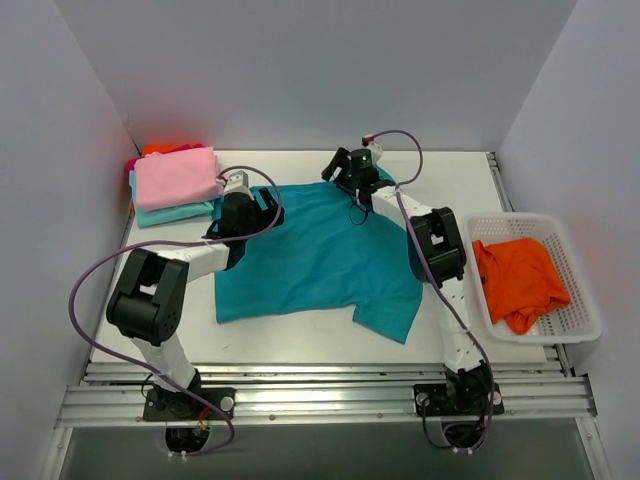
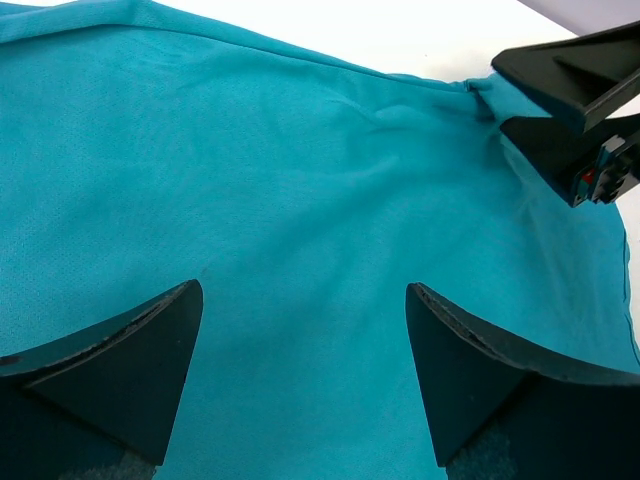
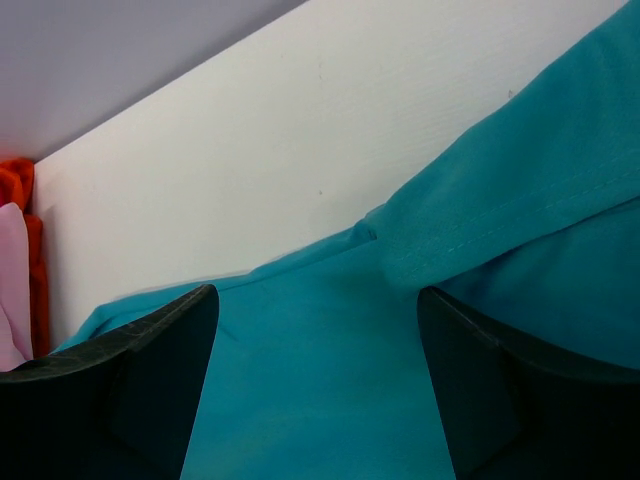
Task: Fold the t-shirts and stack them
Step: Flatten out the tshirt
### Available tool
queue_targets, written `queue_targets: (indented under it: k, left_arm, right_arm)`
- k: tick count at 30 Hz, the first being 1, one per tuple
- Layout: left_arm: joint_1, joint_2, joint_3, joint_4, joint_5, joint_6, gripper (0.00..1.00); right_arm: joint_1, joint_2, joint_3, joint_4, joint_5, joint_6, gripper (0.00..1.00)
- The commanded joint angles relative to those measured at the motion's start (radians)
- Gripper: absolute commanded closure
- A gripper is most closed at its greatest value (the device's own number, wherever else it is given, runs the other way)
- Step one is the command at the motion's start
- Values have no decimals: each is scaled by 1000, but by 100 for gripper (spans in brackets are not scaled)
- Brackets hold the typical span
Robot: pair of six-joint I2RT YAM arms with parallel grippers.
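Top external view: the deep teal t-shirt (image 1: 320, 255) lies spread in the middle of the table (image 1: 290, 335), and both arms reach to its far edge. The left gripper (image 1: 258, 205) hangs over the far left part of the cloth. The right gripper (image 1: 352, 188) is over the far right corner, beside a sleeve hem. Both wrist views show the fingers apart with teal cloth just below them and nothing pinched. To fold well, I judge each gripper should drop onto the far edge, pinch at matching points, and draw it nearward in step so the crease runs straight. The pink t-shirt (image 1: 177, 176) tops a folded stack at far left. An orange t-shirt (image 1: 517, 280) waits in the basket (image 1: 580, 320) at right.
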Motion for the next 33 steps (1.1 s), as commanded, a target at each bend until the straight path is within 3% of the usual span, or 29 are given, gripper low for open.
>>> queue_targets:
  k: [1, 19, 22, 24, 25, 27, 28, 31, 33]
  left_arm:
    - [-2, 3, 3, 54, 8, 11, 9]
    - [-2, 59, 23, 66, 14, 14, 10]
    - [-2, 67, 28, 66, 12, 16, 10]
    - [-2, 72, 32, 66, 12, 17, 10]
    - [-1, 81, 37, 66, 12, 17, 10]
    - [-2, 85, 39, 68, 15, 17, 10]
    - [-2, 89, 39, 68, 15, 17, 10]
    - [-1, 98, 45, 69, 15, 20, 10]
    - [-1, 104, 48, 71, 18, 20, 10]
  right_arm:
    - [-7, 8, 60, -17, 41, -12, 24]
    - [-43, 48, 51, -3, 41, -3, 25]
    - [-47, 64, 61, 6, 41, -3, 33]
    - [-50, 78, 71, 3, 41, -1, 43]
    - [-56, 92, 83, 4, 37, -1, 55]
    - [-60, 98, 89, 1, 34, 2, 61]
    - [-61, 107, 98, 1, 29, 3, 73]
    - [-64, 124, 126, -16, 31, 3, 97]
    - [-66, 130, 137, -26, 31, 2, 100]
